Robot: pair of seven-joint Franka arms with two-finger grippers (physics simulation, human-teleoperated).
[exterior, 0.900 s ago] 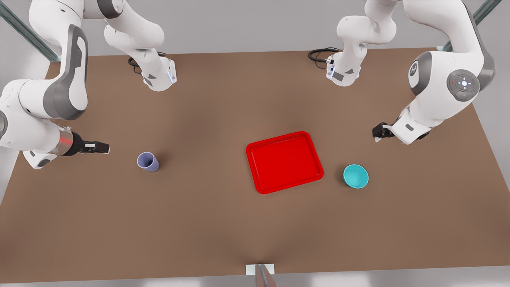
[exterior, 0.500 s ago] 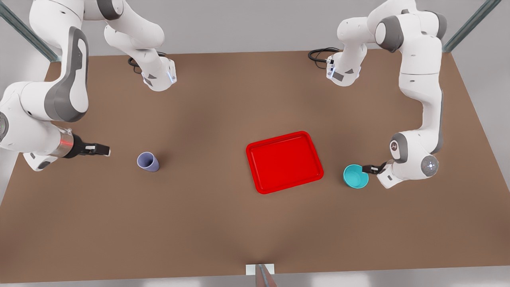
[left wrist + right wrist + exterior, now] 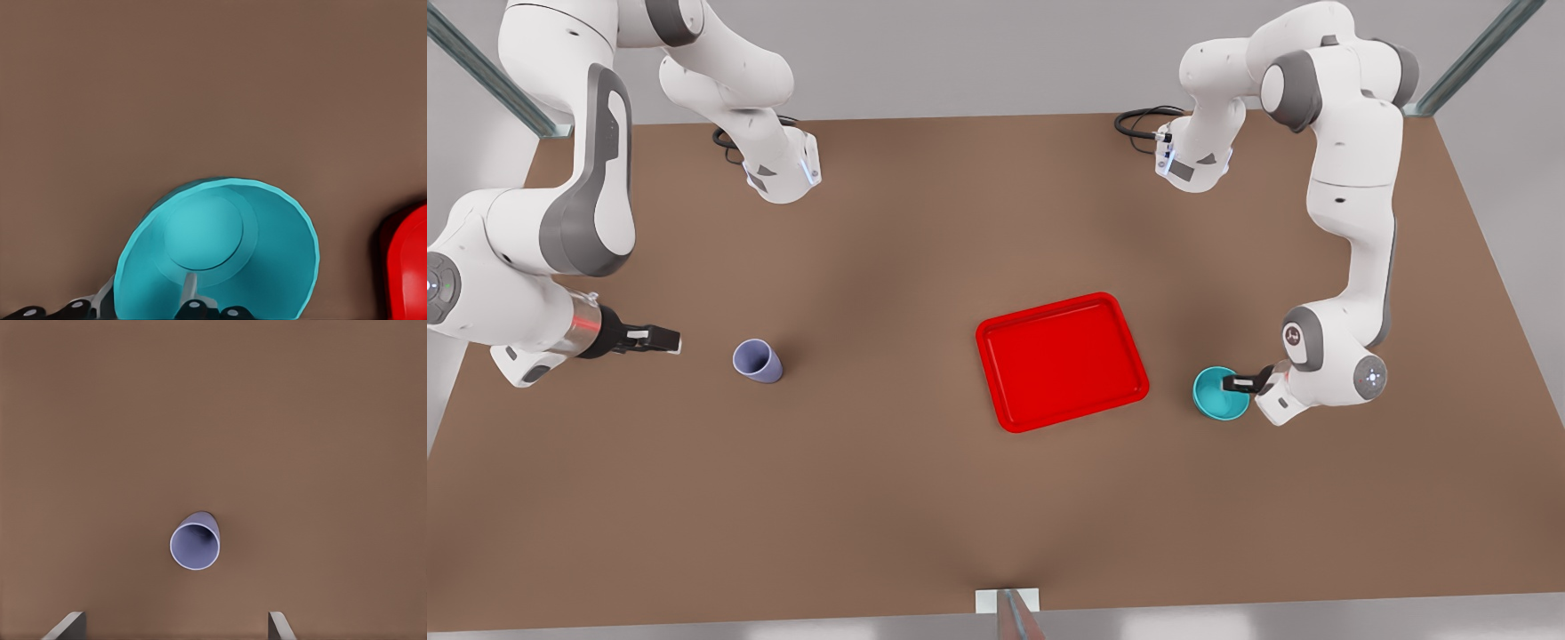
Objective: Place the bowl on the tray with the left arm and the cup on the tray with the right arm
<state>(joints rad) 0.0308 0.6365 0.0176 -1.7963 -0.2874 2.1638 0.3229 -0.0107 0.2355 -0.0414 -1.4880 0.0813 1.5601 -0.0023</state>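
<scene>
Left pincer at the bowl's rim; right pincer waiting short of the cup.

The left pincer (image 3: 1238, 383) straddles the bowl (image 3: 1216, 397) wall, one finger (image 3: 189, 288) inside, one outside, not visibly clamped; closing and lifting toward the tray (image 3: 1061, 361) just beyond should follow. The right pincer (image 3: 660, 339), fingers spread, hangs apart from the cup (image 3: 757, 361) ahead of it. No writing is legible anywhere.
</scene>
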